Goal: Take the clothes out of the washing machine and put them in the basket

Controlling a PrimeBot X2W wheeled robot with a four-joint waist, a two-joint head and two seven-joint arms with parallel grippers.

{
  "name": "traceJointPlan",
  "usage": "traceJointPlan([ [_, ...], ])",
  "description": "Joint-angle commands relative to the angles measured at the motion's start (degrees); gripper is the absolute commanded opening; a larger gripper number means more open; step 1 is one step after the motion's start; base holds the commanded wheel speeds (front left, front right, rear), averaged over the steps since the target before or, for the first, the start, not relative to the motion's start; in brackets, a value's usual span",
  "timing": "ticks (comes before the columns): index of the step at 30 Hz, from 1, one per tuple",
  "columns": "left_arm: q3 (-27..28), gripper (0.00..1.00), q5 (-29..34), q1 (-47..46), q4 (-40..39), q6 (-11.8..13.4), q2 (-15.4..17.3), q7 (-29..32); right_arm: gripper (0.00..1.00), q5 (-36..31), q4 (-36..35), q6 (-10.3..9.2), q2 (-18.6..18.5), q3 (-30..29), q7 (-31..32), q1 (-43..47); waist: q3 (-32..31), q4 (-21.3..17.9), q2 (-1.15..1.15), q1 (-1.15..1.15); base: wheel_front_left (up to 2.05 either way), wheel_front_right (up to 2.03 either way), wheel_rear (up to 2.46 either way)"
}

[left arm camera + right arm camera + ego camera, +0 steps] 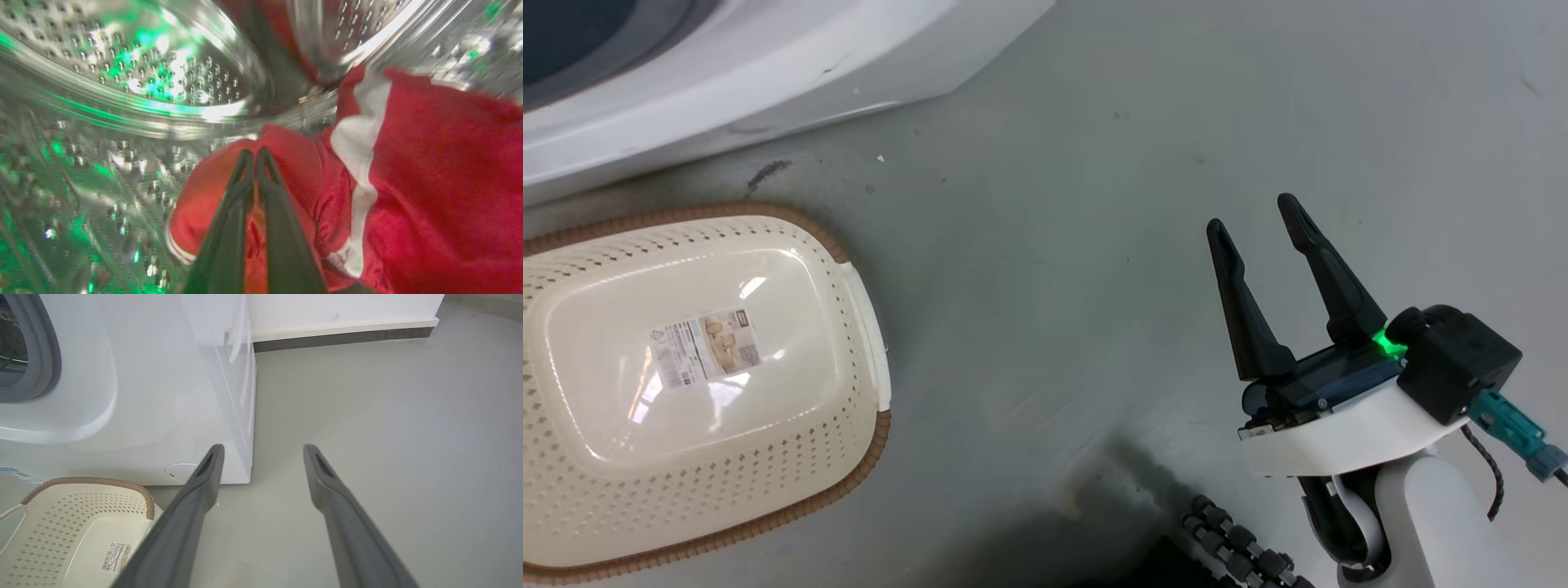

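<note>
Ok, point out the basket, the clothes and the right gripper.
basket (686, 500), head view, perforated side wall.
clothes (441, 171), left wrist view, red fabric right of the white band.
right gripper (1252, 211), head view, midway between its open fingertips.

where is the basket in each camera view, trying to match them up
Head view: basket at the left, below the washing machine.
Left wrist view: inside the drum; left claw shut on the clothes.
Right wrist view: basket lower left, beside the right claw.
Shared landmark: the washing machine's white front.
</note>
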Motion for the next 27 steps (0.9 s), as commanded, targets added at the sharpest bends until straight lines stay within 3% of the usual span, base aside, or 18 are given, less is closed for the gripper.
traceJointPlan([
  [1, 0.2, 0.00, -0.4, 1.2, -0.1, 0.5, -0.5, -2.2, 1.00, 0.0, 0.2, -0.04, 0.1, -0.3, -0.3, -0.6, -1.1, 0.1, 0.00, 0.00, 0.00, 0.00, 0.00],
  [15, 5.3, 0.00, -8.6, 14.7, 6.9, 3.4, -6.8, -23.5, 1.00, -0.3, 3.0, -0.04, 0.1, -3.2, 1.2, 1.4, -11.8, 1.7, 0.00, 0.00, 0.00, 0.00, 0.00],
  [27, 8.3, 0.00, -14.2, 30.0, 6.4, 3.3, -13.9, -29.5, 1.00, -1.7, 5.2, -0.04, 0.1, -5.7, 3.0, 4.4, -23.2, 6.0, 0.00, 0.00, 0.00, 0.00, 0.00],
])
